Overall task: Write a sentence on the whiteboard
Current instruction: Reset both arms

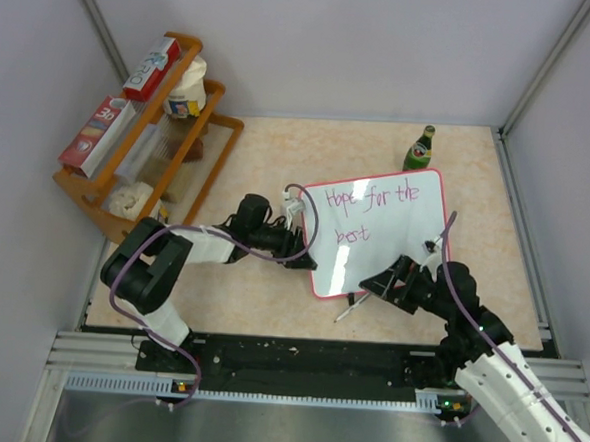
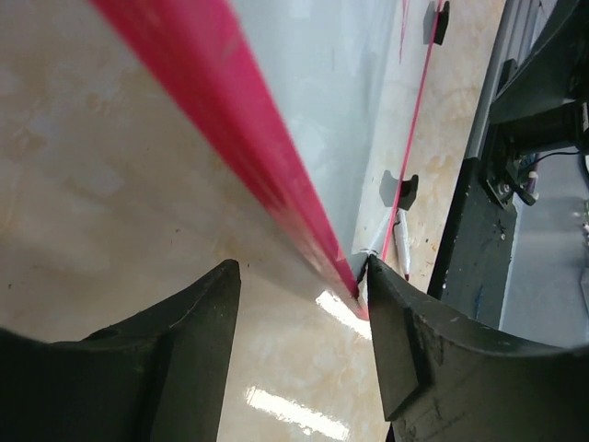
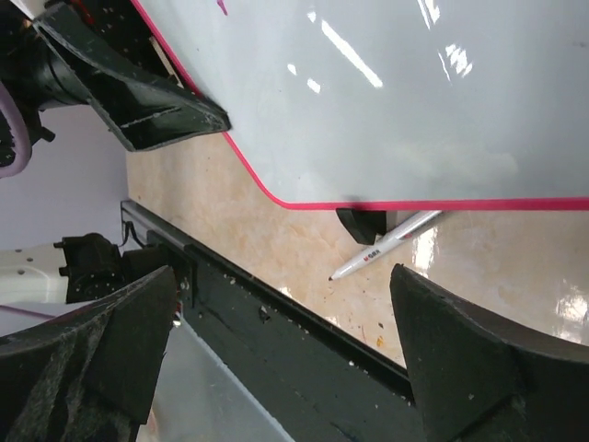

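1. The left gripper, at the lower middle of the left wrist view, is seen with its fingers spread on either side of the thin red-pink rim. The rim touches only the finger on the right of the frame, so nothing is pinched. It should be backed straight off along the rim so that no sideways push is given.
2. The glossy white rectangular whiteboard sits at the centre of the overhead frame on the beige marbled table. It is judged easy to tip or slide, so any contact should be kept light.
3. The pink-purple handwritten sentence, "Hope for the best", is read in two lines on the upper left of the board. The writing is judged complete, and the fresh ink should not be brushed.
4. A slim white pen lies on the table just beside a small black clip foot, below the board's near edge.
5. The right gripper is spread wide and empty. It should be lifted clear of pen and board.
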{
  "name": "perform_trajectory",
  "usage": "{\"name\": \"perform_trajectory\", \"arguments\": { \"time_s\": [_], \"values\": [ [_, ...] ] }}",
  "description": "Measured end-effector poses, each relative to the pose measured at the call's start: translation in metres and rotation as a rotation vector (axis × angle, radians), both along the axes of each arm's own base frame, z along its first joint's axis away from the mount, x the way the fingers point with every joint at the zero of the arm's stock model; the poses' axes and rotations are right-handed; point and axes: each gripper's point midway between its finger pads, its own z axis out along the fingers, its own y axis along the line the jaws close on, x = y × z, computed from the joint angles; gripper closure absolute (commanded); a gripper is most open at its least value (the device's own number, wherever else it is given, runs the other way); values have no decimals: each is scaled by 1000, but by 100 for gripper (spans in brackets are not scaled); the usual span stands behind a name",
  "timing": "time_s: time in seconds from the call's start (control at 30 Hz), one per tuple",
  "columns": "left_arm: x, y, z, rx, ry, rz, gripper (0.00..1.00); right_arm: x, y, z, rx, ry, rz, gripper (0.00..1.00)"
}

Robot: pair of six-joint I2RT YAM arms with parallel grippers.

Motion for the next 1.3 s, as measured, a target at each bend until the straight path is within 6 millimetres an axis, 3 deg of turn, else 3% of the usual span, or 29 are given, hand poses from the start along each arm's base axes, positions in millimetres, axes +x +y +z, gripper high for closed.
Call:
{"name": "perform_trajectory", "arguments": {
  "time_s": [0.23, 0.57, 0.83, 1.3],
  "values": [
    [-6, 8, -1, 15, -18, 17, 20, 11, -3, 16, -54, -80, 9, 4],
    [-5, 23, 19, -22, -123, 83, 2, 18, -6, 21, -98, -124, 8, 1],
    [2, 40, 31, -13, -221, 197, 2, 23, -9, 22, -120, -138, -6, 1],
    [32, 74, 45, 57, -356, 453, 2, 36, -12, 34, -175, -182, -19, 1]
  ]
}}
